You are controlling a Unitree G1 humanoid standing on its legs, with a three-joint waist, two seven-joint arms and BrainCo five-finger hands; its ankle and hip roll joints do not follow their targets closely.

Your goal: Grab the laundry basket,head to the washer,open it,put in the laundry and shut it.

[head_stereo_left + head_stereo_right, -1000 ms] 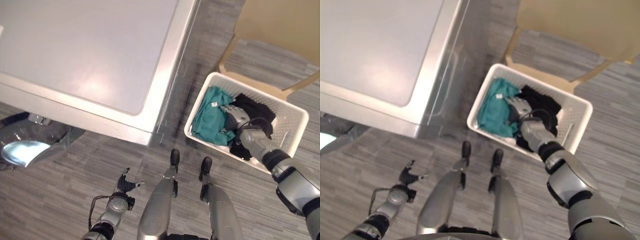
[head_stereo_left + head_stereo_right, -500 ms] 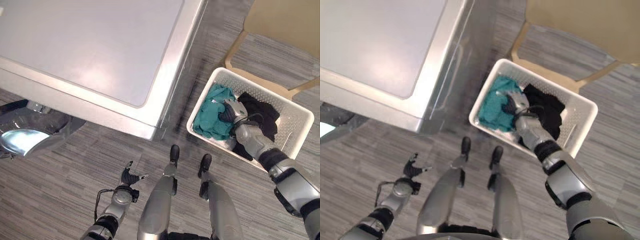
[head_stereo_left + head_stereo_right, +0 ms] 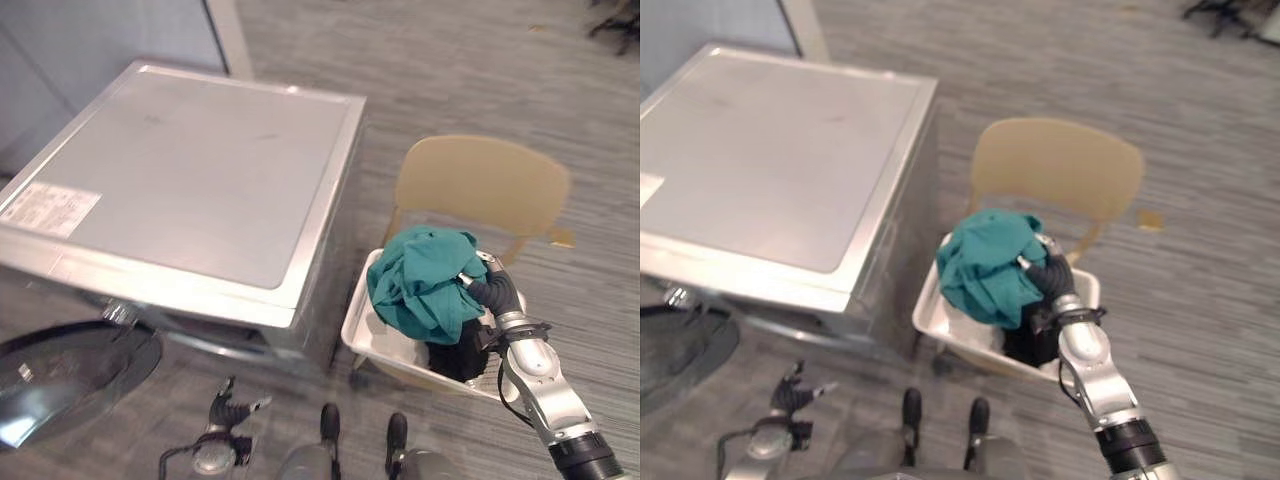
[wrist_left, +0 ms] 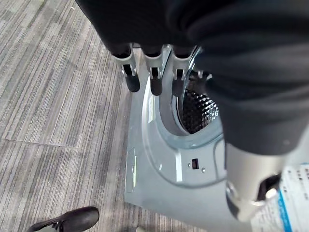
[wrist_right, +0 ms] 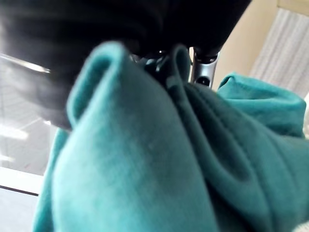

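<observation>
Lifted since the earlier frame: teal garment [image 3: 420, 282], then lying flat in the white laundry basket [image 3: 372, 338], now bunched up above the rim, clamped in the curled fingers of the right hand [image 3: 492, 293]; camera also shifted, so washer [image 3: 190, 190] and tan chair [image 3: 480, 185] sat differently in frame

Left eye view: saw basket on the chair beside the washer, dark clothes [image 3: 458, 356] left inside under the teal bundle; washer door [image 3: 60, 375] swung open low at the front; left hand [image 3: 228, 408] moving well above the floor, fingers spread apart

Right eye view: same layout, wrist angled over the basket, cloth draped off the grip

Left wrist view: alone showed the open drum [image 4: 195, 108], fingers [image 4: 155, 82] straight, holding nothing

Right wrist view: alone showed folds pinched close up

Judged soft, light, floppy; likely to trail and snag on the door lip; best held mid-bundle
</observation>
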